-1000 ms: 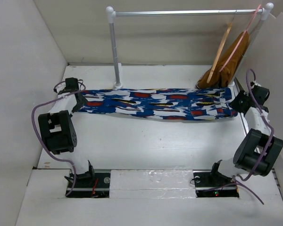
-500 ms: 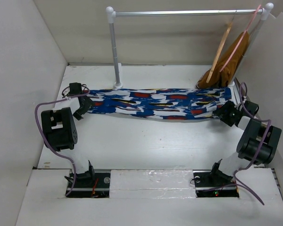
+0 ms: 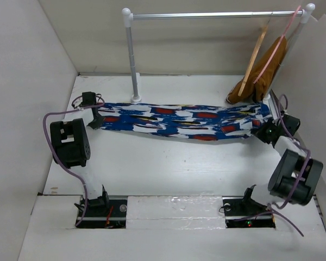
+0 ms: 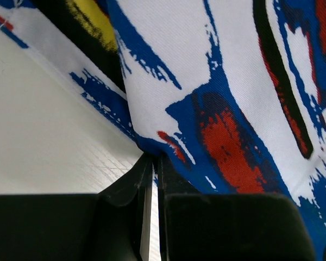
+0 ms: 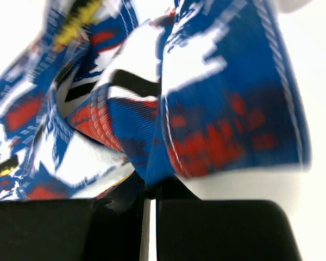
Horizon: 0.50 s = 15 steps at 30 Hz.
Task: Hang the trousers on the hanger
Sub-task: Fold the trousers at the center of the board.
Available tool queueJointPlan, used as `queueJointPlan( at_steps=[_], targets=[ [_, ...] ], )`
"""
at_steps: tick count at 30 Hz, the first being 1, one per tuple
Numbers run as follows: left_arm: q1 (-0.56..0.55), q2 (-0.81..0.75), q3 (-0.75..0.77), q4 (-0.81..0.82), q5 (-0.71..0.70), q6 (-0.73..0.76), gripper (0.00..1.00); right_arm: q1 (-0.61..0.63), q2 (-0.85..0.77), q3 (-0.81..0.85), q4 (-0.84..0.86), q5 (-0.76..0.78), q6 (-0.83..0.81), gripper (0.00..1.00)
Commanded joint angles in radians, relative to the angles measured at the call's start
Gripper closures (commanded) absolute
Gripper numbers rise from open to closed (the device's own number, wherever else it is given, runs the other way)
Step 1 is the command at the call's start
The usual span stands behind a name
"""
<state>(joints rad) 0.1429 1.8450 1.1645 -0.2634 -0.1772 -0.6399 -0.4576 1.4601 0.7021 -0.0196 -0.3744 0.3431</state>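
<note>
The trousers [image 3: 179, 119], bright blue with white, red, yellow and black streaks, lie stretched flat across the table from left to right. My left gripper [image 3: 97, 118] is shut on their left end. In the left wrist view its jaws [image 4: 151, 158] pinch a fold of the fabric [image 4: 223, 109]. My right gripper [image 3: 259, 128] is shut on the right end, where the cloth [image 5: 217, 109] bunches above the closed jaws [image 5: 151, 188]. The tan wooden hanger [image 3: 255, 51] hangs on the rail at the back right, apart from both grippers.
A metal rail [image 3: 206, 15] on a white post [image 3: 132, 60] spans the back. A thin pink hanger [image 3: 278, 44] carrying a mustard-brown garment [image 3: 267, 70] hangs beside the wooden one. White walls close in the left, right and back sides.
Both grippers went from open to shut on the ends of the trousers. The right gripper moved in and nearer to the right end, which now bunches up.
</note>
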Motion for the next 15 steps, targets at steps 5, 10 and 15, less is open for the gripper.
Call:
queueJointPlan(
  at_steps=[5,10,15],
  targets=[
    [0.009,-0.015,-0.052,-0.105,-0.169,0.022,1.00,-0.261,-0.392,-0.035,-0.403,0.131,-0.237,1.00],
    [0.009,-0.162,-0.179,-0.164,-0.186,0.005,1.00,-0.248,-0.481,0.011,-0.523,0.190,-0.259,0.99],
    [0.009,-0.325,-0.256,-0.230,-0.167,0.009,0.87,-0.208,-0.361,0.143,-0.523,0.125,-0.314,0.32]
  ],
)
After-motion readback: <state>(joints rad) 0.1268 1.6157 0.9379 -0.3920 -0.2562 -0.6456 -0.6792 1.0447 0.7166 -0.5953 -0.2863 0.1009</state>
